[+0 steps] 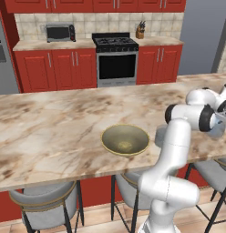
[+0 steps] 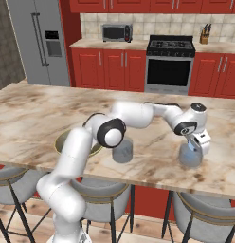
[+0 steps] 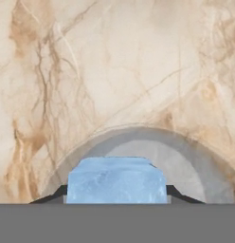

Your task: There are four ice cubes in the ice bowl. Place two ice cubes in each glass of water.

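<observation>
Ice cube (image 3: 116, 180): pale blue block pinched between the two dark finger tips at 6 o'clock of the hand view; it spans the gap, so the jaws stand partly closed on it, holding it.
Gripper (image 2: 197, 144): pointed down over the far-right glass (image 2: 190, 156), probably so a release drops the cube straight in.
Glass under hand: grey rim arcs from 8 to 4 o'clock around the cube in the hand view; cube sits above the opening, not yet in the water.
Second glass (image 2: 122, 150): on the counter (image 2: 39, 109) at 9 o'clock of the first, apart from it, partly behind the elbow.
Ice bowl (image 1: 125, 139): at 9 o'clock of the arm in the left base view, well apart from the gripper; contents too faint to count.
Step, judged: delivery of one cube; release pending.
</observation>
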Tool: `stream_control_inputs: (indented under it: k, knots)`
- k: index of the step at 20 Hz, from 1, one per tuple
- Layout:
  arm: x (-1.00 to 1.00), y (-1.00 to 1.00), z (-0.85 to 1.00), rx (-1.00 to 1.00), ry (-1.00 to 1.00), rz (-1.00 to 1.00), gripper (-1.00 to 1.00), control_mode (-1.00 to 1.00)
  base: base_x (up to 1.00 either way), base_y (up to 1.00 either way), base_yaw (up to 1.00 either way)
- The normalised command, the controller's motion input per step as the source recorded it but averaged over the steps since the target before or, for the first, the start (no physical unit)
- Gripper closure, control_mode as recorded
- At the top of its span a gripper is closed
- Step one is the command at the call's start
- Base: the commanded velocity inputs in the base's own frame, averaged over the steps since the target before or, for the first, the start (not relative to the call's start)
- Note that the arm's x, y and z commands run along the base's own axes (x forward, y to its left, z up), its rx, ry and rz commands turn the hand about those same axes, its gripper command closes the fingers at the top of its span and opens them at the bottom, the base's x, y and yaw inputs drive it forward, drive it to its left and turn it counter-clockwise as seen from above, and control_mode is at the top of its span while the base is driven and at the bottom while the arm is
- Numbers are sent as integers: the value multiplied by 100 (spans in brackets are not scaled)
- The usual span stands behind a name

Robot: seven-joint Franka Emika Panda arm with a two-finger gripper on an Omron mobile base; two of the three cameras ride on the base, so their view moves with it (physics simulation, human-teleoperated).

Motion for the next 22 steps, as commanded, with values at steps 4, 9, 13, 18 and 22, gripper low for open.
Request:
stream_control_inputs:
  k: [4, 9, 13, 18, 22]
  knots:
    - [5, -31, -7, 0, 0, 0, -100, -100, 0, 0, 0]
    - [0, -21, 0, 0, 0, 0, -100, -100, 0, 0, 0]
    - [0, -5, 6, 0, 0, -1, -100, -100, 0, 0, 0]
    - [-5, 0, 20, 0, 0, -2, -100, -100, 0, 0, 0]
    - [-13, 0, 29, 0, 0, -4, -100, -100, 0, 0, 0]
